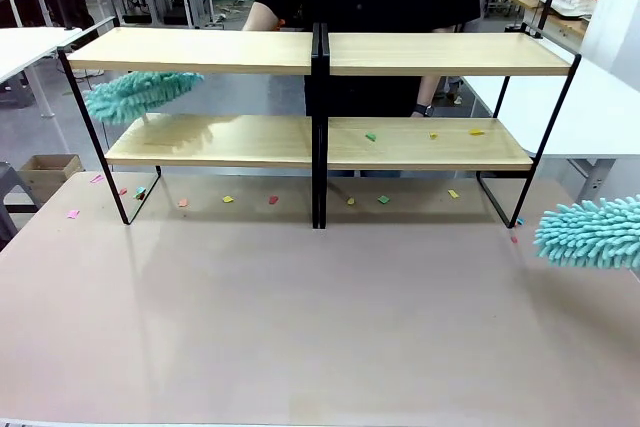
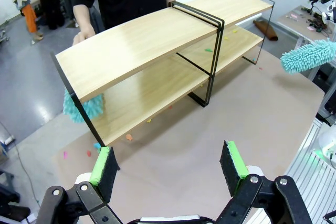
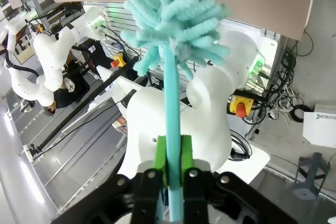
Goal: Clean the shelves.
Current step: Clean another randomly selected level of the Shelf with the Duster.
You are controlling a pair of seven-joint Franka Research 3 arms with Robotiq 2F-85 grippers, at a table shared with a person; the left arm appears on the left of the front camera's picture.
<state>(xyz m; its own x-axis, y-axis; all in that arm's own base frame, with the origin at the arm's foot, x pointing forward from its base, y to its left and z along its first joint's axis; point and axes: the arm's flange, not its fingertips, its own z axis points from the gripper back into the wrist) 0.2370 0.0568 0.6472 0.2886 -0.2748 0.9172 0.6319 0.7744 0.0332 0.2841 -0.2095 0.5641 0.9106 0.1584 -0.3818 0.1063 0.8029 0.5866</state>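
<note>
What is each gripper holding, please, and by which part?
The right gripper grips the teal duster by its thin handle, below the fluffy head. The left gripper is open, holding nothing.

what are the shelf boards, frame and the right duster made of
Boards: light wood or wood-look laminate, faint grain, smooth satin sheen. Frame: thin black metal rod, probably painted. Duster: soft teal chenille-like fibre fingers; its handle looks like plastic.

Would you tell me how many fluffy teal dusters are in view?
2 dusters. One between the light wood shelves' left boards; the other at far right, in the right gripper.
</note>
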